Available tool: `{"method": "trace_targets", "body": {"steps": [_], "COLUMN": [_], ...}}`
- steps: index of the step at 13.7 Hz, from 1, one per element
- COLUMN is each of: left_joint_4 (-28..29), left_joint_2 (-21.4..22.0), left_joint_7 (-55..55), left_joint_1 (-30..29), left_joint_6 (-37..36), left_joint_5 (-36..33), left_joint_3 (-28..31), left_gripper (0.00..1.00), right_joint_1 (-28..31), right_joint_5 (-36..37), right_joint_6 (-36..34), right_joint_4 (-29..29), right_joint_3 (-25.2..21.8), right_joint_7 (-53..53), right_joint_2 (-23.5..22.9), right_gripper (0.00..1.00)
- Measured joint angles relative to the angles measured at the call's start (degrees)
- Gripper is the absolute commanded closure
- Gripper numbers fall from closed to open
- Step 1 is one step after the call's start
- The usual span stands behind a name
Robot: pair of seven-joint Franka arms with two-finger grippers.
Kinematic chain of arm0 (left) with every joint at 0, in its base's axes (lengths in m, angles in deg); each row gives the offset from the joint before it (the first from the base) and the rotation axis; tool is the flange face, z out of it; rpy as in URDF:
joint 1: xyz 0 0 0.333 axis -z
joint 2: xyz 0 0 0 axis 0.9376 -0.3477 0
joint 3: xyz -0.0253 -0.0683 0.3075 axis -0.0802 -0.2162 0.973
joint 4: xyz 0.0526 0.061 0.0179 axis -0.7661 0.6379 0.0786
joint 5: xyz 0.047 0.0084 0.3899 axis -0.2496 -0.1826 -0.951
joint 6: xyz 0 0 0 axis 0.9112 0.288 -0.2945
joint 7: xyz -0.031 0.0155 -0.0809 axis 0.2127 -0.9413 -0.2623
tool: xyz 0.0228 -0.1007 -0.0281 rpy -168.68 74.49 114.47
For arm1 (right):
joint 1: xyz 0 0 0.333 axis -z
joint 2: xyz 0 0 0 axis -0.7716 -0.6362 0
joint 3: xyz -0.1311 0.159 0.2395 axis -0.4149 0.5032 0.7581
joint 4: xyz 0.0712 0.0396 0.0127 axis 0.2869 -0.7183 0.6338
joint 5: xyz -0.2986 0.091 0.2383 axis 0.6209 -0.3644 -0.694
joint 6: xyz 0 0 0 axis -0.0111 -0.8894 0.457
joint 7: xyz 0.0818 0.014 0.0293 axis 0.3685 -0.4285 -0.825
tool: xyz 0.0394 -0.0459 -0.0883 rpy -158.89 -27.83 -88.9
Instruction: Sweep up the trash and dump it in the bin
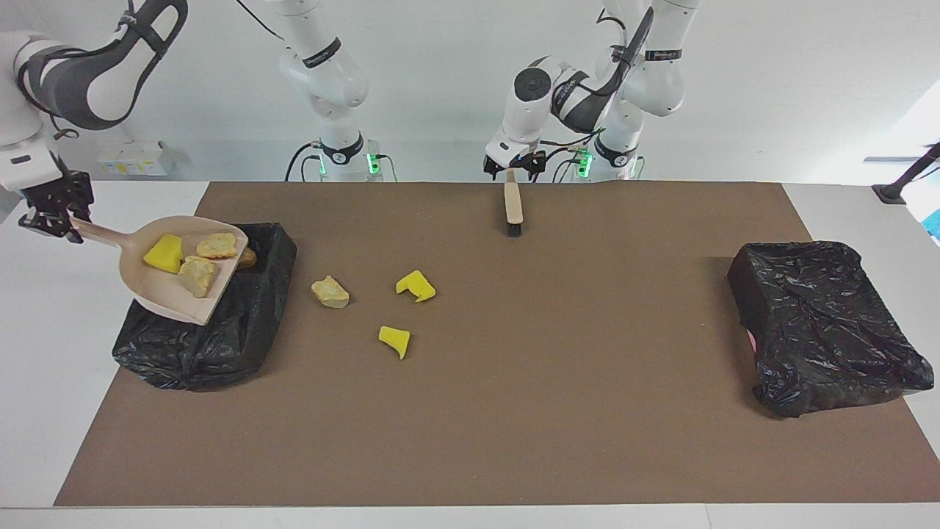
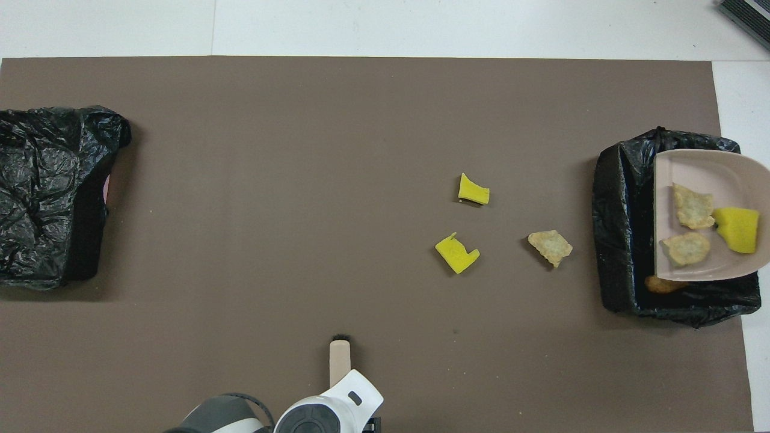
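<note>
White glossy arms (image 1: 323, 66), dark grey joint covers, black cables, green base LEDs (image 1: 371, 163) top centre, black jaws.

Orange lump (image 2: 660, 285) in bin (image 2: 613, 240) half-hidden under dustpan (image 2: 692, 174); handle cut off.

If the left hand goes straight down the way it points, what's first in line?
Probably the brush: the left hand points down over its handle end, the brush lying on the mat. The gap between them is unclear.
</note>
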Motion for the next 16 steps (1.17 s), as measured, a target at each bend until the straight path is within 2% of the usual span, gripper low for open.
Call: {"method": "trace_targets", "body": {"steps": [5, 9, 13, 16], "left_joint_4": [-9.05, -18.94, -30.40, -36.38], "left_joint_2": [-3.61, -6.71, -8.72, -9.67], "left_joint_7": [7.00, 15.08, 23.43, 28.12], "left_joint_1": [-9.71, -18.38, -25.56, -30.00], "left_joint_6": [0.06, -0.75, -8.04, -11.89], "left_joint_5": [-9.52, -12.03, -12.49, -13.67], "left_joint_3": [0.29, 0.43, 0.54, 0.55], "left_gripper": [0.00, 0.00, 0.00, 0.00], "right_joint_1": [-1.05, -3.80, -6.61, -8.51], "right_joint_5": [10.45, 19.18, 28.84, 34.86], "right_joint_6": [0.87, 0.78, -1.01, -3.05], "right_joint_4": [0.00, -0.18, -0.84, -0.80], "right_joint_3": [0.38, 0.51, 0.58, 0.65], "right_joint_7": [6.76, 16.29, 26.33, 32.11], "right_joint_2": [-0.04, -0.40, -0.41, -0.21], "right_gripper": [1.00, 1.00, 1.00, 1.00]}}
